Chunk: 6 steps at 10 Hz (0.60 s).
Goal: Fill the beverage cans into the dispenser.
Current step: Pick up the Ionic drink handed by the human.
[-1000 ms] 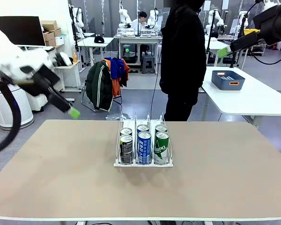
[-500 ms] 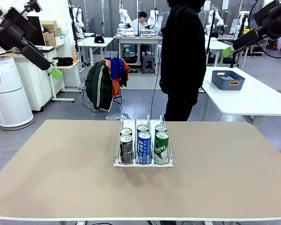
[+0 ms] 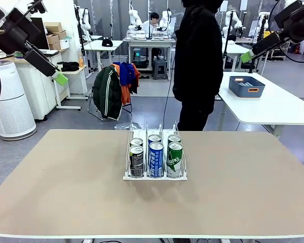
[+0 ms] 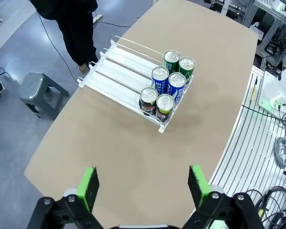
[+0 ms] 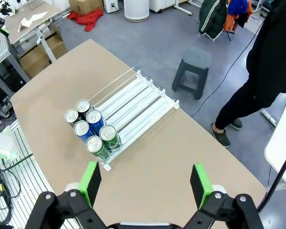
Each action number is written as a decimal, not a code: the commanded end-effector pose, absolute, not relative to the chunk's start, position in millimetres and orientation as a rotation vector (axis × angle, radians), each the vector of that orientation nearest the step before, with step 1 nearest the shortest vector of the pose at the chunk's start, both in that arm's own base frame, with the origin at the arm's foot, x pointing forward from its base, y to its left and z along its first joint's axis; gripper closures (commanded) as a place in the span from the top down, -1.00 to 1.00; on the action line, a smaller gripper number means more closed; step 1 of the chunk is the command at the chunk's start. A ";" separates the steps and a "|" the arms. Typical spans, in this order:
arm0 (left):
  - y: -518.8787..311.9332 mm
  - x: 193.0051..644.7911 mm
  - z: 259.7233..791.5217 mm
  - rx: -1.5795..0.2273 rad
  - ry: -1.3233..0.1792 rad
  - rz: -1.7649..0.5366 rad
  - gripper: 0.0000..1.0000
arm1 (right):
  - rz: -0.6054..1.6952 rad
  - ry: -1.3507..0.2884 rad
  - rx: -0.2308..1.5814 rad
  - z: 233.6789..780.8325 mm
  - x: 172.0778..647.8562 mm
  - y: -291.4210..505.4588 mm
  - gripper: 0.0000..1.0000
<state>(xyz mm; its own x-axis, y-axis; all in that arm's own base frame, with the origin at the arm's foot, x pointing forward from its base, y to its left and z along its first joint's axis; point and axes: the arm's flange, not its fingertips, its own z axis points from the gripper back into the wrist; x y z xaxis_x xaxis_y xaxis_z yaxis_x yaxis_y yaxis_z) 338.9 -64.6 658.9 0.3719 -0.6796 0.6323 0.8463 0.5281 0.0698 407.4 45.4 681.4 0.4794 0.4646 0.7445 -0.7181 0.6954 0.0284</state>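
Beverage cans [image 3: 155, 153] from the front: six, upright, two deep in each lane of the dispenser [image 3: 147, 129], packed against its front lip; black-grey left, blue middle, green right. Dispenser at the middle of the table [image 3: 61, 197], back end close to the far edge, just before a standing person [image 3: 197, 61]. Left gripper [image 3: 61, 78] raised high beyond the far left corner, right gripper [image 3: 245, 55] high beyond the far right corner, both well apart from the beverage cans; opening not readable from here.

From the left wrist: left gripper [image 4: 143, 185] spread wide, nothing between the green pads [image 4: 89, 185]; beverage cans [image 4: 167, 86] far below and ahead, roughly in line with the gap, at the lip end of the dispenser [image 4: 115, 67].

From the right wrist: right gripper [image 5: 145, 183] likewise wide open and empty; beverage cans [image 5: 91, 128] far below, ahead and toward picture left of the gap, at the lip end of the dispenser [image 5: 138, 102].
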 end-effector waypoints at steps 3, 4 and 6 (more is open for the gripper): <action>-62.9 338.4 658.9 -0.295 -0.654 -0.987 1.00 | 0.817 -0.703 0.340 709.3 390.7 36.6 1.00; -62.9 338.4 658.9 -0.295 -0.654 -0.987 1.00 | 0.815 -0.690 0.326 721.2 386.8 35.8 1.00; -62.9 338.4 658.9 -0.295 -0.654 -0.987 1.00 | 0.825 -0.651 0.284 740.4 382.3 37.3 1.00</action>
